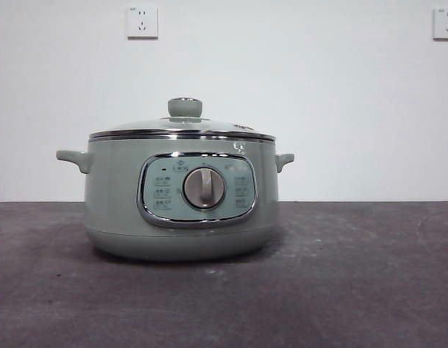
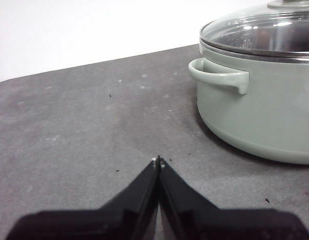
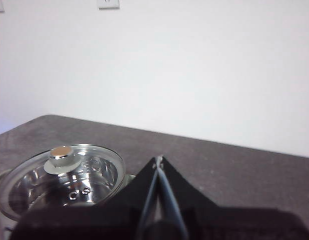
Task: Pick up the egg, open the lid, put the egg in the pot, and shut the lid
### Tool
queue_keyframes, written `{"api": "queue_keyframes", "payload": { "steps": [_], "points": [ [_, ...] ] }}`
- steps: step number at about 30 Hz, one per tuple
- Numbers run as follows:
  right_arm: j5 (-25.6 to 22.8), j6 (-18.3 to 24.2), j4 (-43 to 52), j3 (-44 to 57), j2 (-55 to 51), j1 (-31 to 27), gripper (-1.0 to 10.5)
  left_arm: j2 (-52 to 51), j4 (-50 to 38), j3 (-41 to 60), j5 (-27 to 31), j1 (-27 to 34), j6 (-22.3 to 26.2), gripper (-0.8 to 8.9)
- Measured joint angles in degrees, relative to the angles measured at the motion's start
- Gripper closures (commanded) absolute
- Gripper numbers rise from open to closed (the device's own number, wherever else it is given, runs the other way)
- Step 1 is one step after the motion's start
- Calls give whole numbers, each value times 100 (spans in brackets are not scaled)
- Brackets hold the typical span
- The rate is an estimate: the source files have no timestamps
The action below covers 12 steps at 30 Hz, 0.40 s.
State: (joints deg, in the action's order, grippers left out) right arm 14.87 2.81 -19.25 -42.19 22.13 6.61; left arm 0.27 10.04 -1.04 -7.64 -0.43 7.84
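The pale sage-green pot [image 1: 182, 196] stands on the dark table, its silver dial [image 1: 204, 188] facing the front camera. The lid [image 1: 182, 129] rests shut on the pot with its knob [image 1: 185, 107] up. In the left wrist view the pot [image 2: 264, 105] and its side handle [image 2: 218, 75] stand ahead of my left gripper [image 2: 158, 161], which is shut and empty low over the table. My right gripper [image 3: 158, 160] is shut and empty, higher up, with the glass-topped lid [image 3: 62, 180] below and beside it. The egg is out of view.
The dark grey table [image 1: 354, 283] runs wide to both sides of the pot. A white wall with two power sockets [image 1: 142, 22] stands behind. No arm shows in the front view.
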Motion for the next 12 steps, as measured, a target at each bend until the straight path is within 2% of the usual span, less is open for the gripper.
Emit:
{"api": "queue_keyframes", "payload": {
  "steps": [3, 7, 12],
  "points": [
    [0, 2, 592, 1003, -450, -17, 946, 0, -2, 0, 2, 0, 0, 816],
    [-2, -2, 920, 2199, -1064, -20, 946, 0, 0, 0, 0, 0, 0, 816],
    [-7, -4, 1104, 3132, -1681, -20, 946, 0, 0, 0, 0, 0, 0, 816]
  ]
}}
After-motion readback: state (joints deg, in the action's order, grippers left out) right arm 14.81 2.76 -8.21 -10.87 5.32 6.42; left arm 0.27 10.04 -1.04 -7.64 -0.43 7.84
